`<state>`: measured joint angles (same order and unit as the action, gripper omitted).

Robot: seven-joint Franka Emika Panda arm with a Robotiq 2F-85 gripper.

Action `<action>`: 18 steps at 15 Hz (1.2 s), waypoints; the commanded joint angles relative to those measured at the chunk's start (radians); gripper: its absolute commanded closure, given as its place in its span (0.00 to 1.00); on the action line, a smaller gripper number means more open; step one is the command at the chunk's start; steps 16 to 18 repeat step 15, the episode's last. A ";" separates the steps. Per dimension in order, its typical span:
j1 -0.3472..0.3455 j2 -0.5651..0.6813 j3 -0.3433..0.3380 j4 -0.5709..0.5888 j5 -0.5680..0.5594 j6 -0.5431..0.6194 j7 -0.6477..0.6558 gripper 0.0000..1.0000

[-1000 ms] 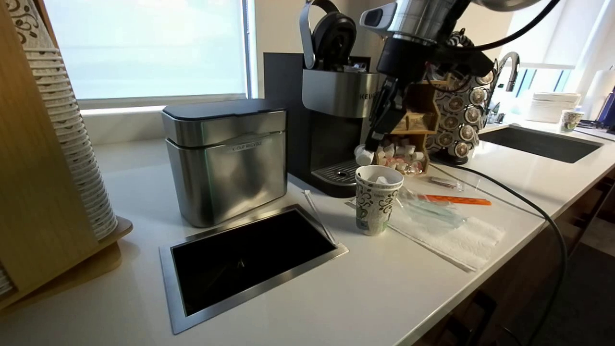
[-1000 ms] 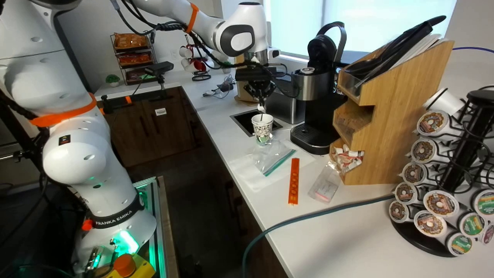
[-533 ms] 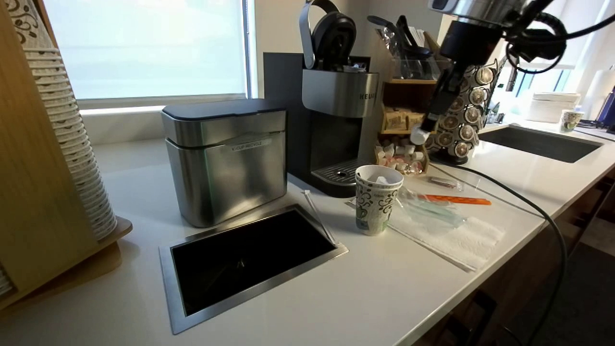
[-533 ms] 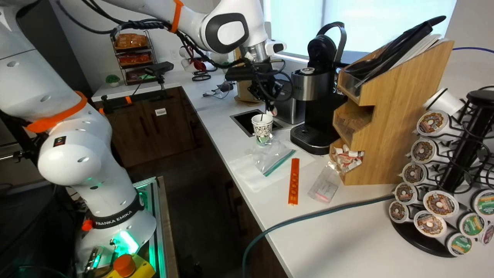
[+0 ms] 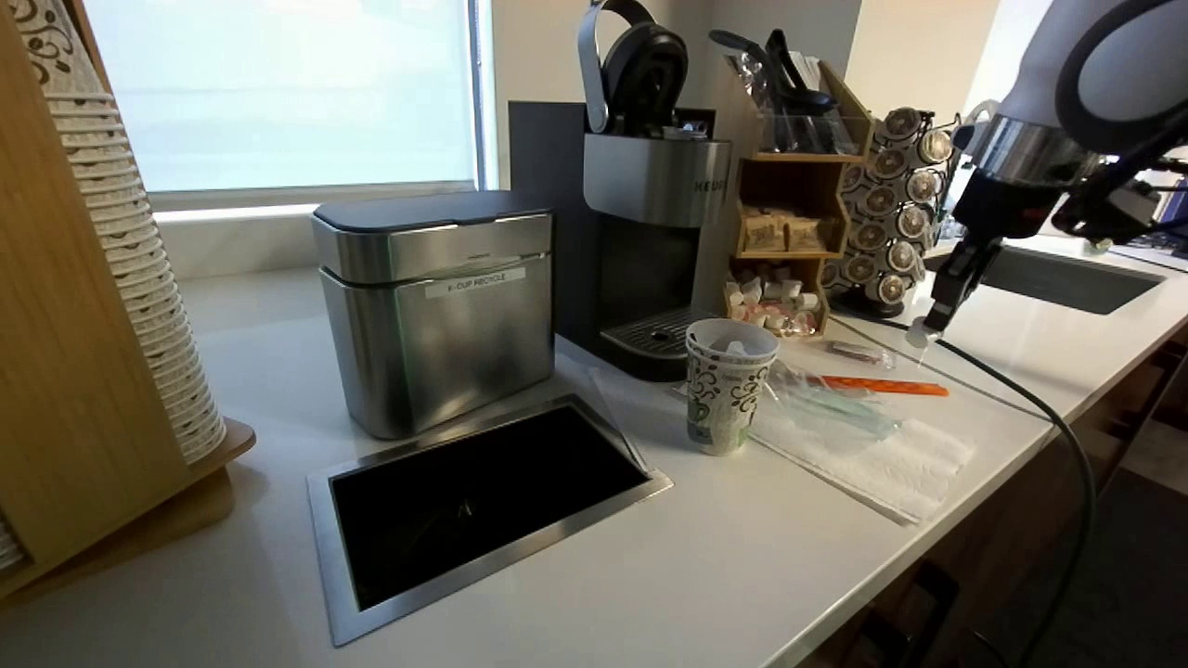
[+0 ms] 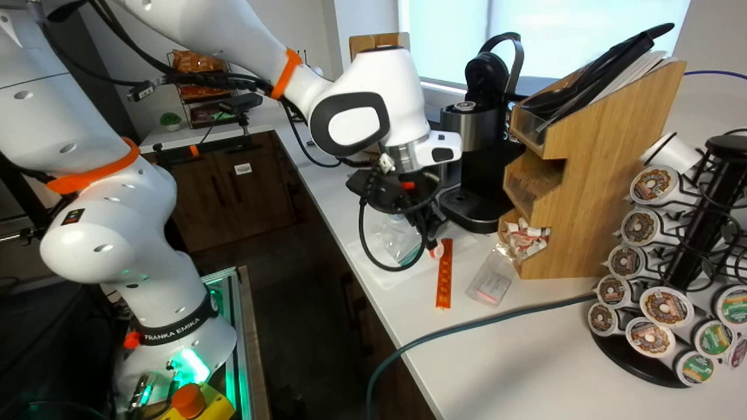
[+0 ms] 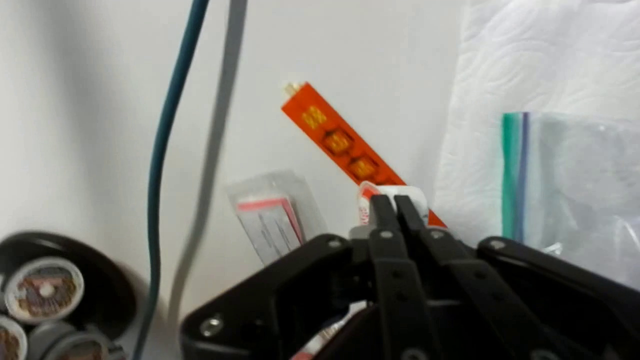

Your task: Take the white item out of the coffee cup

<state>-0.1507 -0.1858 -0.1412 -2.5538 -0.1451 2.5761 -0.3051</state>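
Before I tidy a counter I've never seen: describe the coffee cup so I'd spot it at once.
In an exterior view, find the coffee machine. In front of it stands the coffee cup, pale with dark swirls. Unlike the stacked cups at far left, it stands singly, open mouth upward.

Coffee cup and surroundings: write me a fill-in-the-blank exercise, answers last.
The gripper holds an item that is mostly ____ in color.
That item is ____, rather than inside, the coffee cup.
The coffee cup stands ____, not tipped over.
The label on the steel canister reads "K-CUP ____".
Missing words: white; outside; upright; RECYCLE.
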 commanded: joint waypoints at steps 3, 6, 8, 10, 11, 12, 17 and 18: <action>-0.022 0.146 0.001 0.036 -0.037 0.047 0.181 0.71; -0.012 0.172 0.006 0.050 -0.038 0.032 0.221 0.56; 0.005 0.131 0.022 0.040 -0.055 0.010 0.241 0.41; 0.031 0.064 0.051 0.019 -0.080 -0.008 0.246 0.25; 0.041 0.034 0.070 0.012 -0.121 -0.011 0.272 0.16; 0.054 -0.002 0.094 -0.001 -0.154 -0.010 0.294 0.10; 0.060 0.027 0.109 0.036 -0.142 0.013 0.272 0.00; 0.060 0.027 0.109 0.036 -0.142 0.013 0.272 0.00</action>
